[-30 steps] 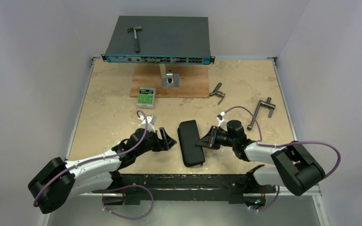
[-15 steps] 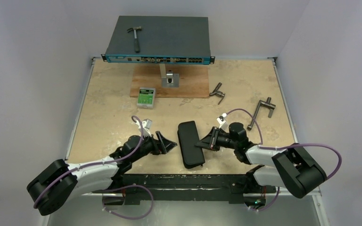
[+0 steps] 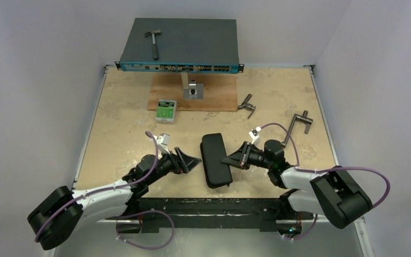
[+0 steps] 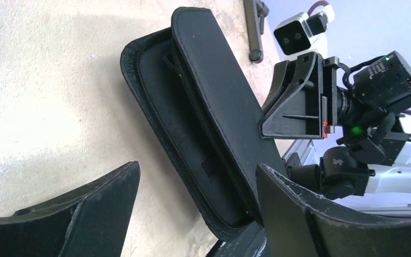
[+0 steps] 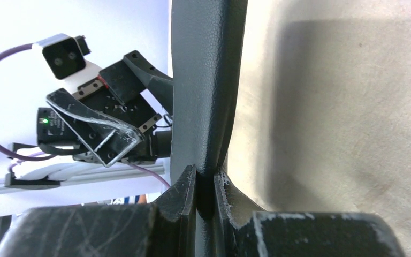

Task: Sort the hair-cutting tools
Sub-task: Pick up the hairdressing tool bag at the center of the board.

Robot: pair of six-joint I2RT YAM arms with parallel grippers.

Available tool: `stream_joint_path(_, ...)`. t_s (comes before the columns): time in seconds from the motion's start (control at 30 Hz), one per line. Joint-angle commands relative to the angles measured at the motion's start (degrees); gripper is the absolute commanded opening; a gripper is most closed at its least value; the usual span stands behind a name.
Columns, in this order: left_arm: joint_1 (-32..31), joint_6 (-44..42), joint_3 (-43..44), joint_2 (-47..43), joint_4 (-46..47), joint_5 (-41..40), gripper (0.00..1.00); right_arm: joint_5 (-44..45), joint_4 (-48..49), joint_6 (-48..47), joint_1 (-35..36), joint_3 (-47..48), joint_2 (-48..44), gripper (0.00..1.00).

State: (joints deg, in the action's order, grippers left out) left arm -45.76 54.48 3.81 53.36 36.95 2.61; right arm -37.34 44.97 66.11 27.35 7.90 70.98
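Obs., places taken from the case [image 3: 215, 160], which is held up off the table [image 3: 123, 123] by the right gripper, between our two grippers.

Left gripper [image 3: 190, 159]: just left of the case, jaws standing wide and pointed at its left edge. Nothing is between them, and they do not touch the case.

Right gripper [image 3: 226, 160]: at the right edge of the case. In the right wrist view the fingers [image 5: 184, 187] are pinched narrow on the rim of the lid [image 5: 206, 80].

In the left wrist view the zip is undone and the lid [image 4: 219, 96] is tilted up off the lower half. The inside is dark, so we cannot tell where the hair-cutting tools are.

Beyond the case, to the left: a small green box [image 3: 166, 110].
Beyond, to the right: two grey T-handles [image 3: 248, 104] [image 3: 297, 127], apart from each other.
Straight beyond: a wooden board [image 3: 219, 96] with a metal bracket [image 3: 193, 90] on it.
Farthest from the case: a network switch [image 3: 192, 43] with a hammer [image 3: 153, 43] lying on top.
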Motion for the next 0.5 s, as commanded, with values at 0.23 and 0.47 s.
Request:
stream_joint_path(0.23, 0.4, -0.2, -1.0, -6.4, 4.7, 1.7, 0.81, -4.4, 15.0, 7.4, -1.1, -0.5, -1.4, 0.00)
stream_joint_path(0.47, 0.3, -0.9, 2.2, -2.6, 7.9, 6.8, 0.83, -5.6, 19.2, 10.1, -1.1, 0.0, -0.9, 0.00)
